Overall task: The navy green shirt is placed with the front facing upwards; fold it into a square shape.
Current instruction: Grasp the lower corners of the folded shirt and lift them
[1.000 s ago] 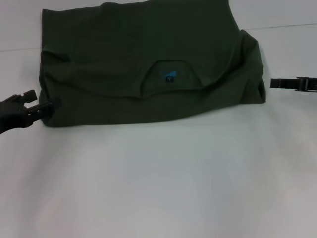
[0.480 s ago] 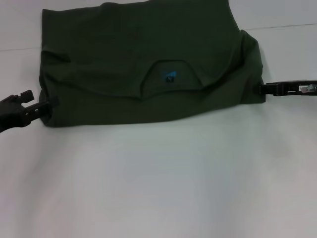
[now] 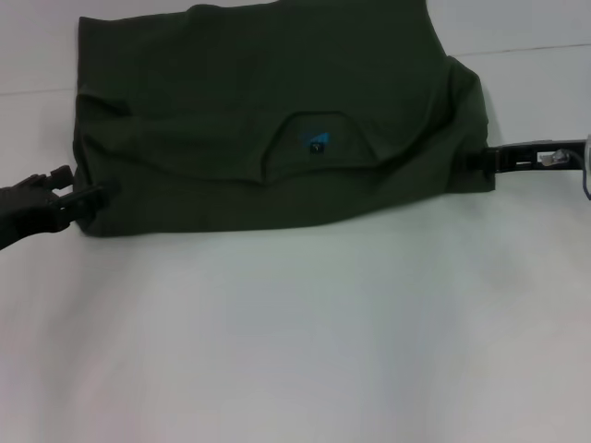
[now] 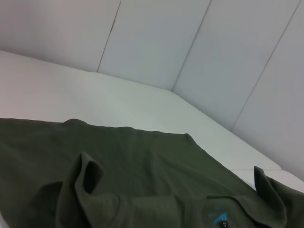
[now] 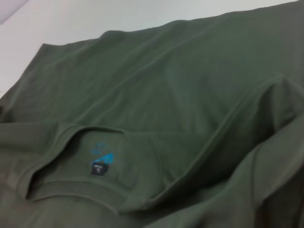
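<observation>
Rumpled rectangular olive cotton shirt [image 3: 277,120]

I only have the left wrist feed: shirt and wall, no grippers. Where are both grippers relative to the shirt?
Observer: The left gripper is at the navy green shirt's near left corner.
Operator: And the right one?
Observer: The right gripper touches the shirt's right edge, at mid height.
Operator: Is the shirt off the table?
Observer: No, it lies on the white table, collar opening facing up.
</observation>
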Robot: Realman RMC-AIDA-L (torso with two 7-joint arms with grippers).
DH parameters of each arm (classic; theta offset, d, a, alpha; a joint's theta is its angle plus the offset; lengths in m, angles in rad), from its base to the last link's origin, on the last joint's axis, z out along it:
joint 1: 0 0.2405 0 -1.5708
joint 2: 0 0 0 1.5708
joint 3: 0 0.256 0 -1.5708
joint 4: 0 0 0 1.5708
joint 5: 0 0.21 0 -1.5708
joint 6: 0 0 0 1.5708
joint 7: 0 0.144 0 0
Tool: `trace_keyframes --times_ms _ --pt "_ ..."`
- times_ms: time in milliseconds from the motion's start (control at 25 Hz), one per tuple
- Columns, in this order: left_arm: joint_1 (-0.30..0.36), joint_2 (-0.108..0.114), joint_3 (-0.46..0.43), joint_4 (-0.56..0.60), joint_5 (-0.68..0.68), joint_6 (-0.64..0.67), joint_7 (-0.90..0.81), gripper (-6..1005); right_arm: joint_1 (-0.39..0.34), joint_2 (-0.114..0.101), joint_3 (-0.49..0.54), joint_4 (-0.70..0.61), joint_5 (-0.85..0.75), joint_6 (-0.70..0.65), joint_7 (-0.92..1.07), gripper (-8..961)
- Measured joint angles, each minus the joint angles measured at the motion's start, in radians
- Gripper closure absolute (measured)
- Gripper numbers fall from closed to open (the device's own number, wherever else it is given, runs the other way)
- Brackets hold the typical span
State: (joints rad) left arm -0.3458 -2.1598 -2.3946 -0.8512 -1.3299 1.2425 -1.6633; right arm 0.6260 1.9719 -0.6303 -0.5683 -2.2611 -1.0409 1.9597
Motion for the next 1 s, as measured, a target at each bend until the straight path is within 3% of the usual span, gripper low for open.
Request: trace_keyframes --times_ms 920,1000 --pt "-0.021 -0.002 0.003 0.005 -0.005 -0.016 -0.002 89 0.018 0.006 -0.015 0.039 0.002 0.071 -0.003 354" --pt "-0.022 -0.002 0.004 0.005 -0.005 -0.021 -0.002 89 0.020 0.006 -0.016 0.043 0.002 0.074 -0.001 423"
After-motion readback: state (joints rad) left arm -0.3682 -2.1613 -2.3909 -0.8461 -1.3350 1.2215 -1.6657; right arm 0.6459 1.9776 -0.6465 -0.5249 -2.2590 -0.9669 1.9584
